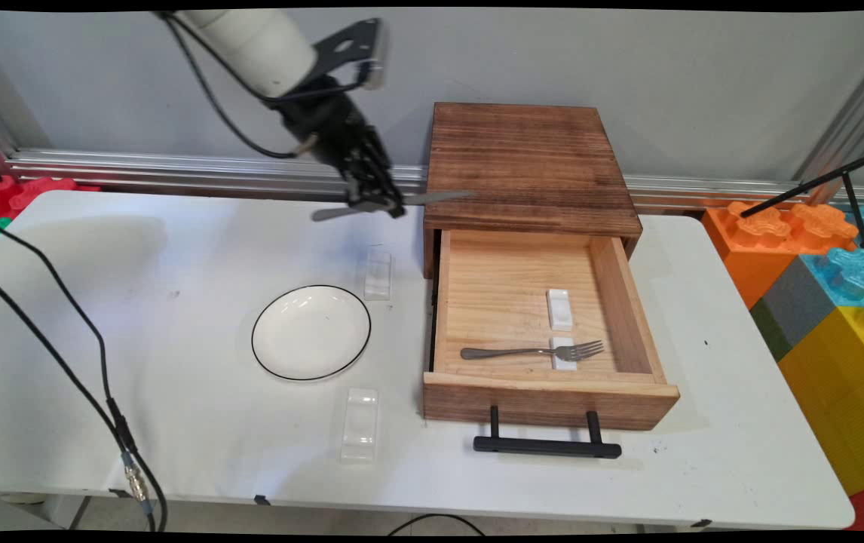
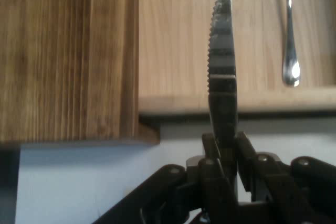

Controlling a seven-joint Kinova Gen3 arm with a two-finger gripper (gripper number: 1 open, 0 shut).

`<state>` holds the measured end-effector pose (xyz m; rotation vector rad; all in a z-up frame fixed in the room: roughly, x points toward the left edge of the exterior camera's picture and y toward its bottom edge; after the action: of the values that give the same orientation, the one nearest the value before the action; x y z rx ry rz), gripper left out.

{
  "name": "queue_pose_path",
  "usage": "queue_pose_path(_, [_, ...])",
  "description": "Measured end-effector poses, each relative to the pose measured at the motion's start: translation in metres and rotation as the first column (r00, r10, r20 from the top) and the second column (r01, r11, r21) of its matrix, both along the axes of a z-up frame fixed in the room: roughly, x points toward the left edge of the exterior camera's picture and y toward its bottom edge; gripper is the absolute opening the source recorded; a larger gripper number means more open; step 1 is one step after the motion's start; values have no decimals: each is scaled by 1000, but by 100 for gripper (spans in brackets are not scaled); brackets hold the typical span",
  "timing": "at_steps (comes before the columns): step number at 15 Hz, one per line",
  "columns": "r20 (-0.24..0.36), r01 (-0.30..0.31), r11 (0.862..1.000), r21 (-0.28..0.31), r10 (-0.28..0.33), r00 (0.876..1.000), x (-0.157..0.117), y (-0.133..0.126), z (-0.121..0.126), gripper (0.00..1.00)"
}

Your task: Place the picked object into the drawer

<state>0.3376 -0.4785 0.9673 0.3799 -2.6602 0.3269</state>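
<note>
Main view gives me the black two-finger gripper [image 1: 378, 202] raised above the white counter [image 1: 176, 422], just left of the dark-topped wooden drawer box [image 1: 530, 162]. Its jaws are pressed together on a serrated steel table knife [image 1: 432, 198], which lies roughly level, handle end sticking out left and blade tip reaching over the box's front left corner. On the hand view I see the knife [image 2: 223, 72] clamped edge-up between the two fingers [image 2: 210, 171], toothed edge to the left, pointing across the open light-wood drawer [image 2: 173, 51].

That drawer [image 1: 545, 392] is pulled out toward the near edge, with a black bar handle [image 1: 546, 445] on its front. Inside I can see a steel fork [image 1: 530, 351] lying crosswise, tines to the right and resting on a small white cutlery rest [image 1: 563, 354]; a second white rest [image 1: 559, 308] sits just behind it, apart from the fork.

Left of the drawer, a round white plate with a thin black rim [image 1: 311, 332] sits on the counter. A clear rest [image 1: 378, 275] lies near its far right side and another clear rest [image 1: 360, 424] near its front right.

Behind the counter I see a grey wall [image 1: 628, 60] with an aluminium rail [image 1: 176, 170] along its foot. Big orange, blue, grey and yellow toy blocks [image 1: 816, 286] are stacked at the right, red and green ones [image 1: 2, 197] at the far left. Black cables [image 1: 78, 354] trail across the counter's left side.
</note>
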Motion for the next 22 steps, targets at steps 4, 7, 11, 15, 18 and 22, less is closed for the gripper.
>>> queue_pose_path(4, [-5, 2, 1000, -14, -2, 1000, -59, 0, 0, 0])
queue_pose_path(7, [-10, 1, 1000, -29, -1, 1000, -102, -7, -9, 0])
queue_pose_path(11, [-18, -1, 999, -41, 1, 1000, -156, -20, -32, 0])
queue_pose_path(15, [-13, -6, 999, -44, 5, 1000, -189, -33, -62, 0])
queue_pose_path(18, [-8, -9, 999, -47, 8, 1000, -201, -41, -81, 0])
queue_pose_path(22, [6, -10, 999, -40, 10, 1000, -211, -51, -111, 0])
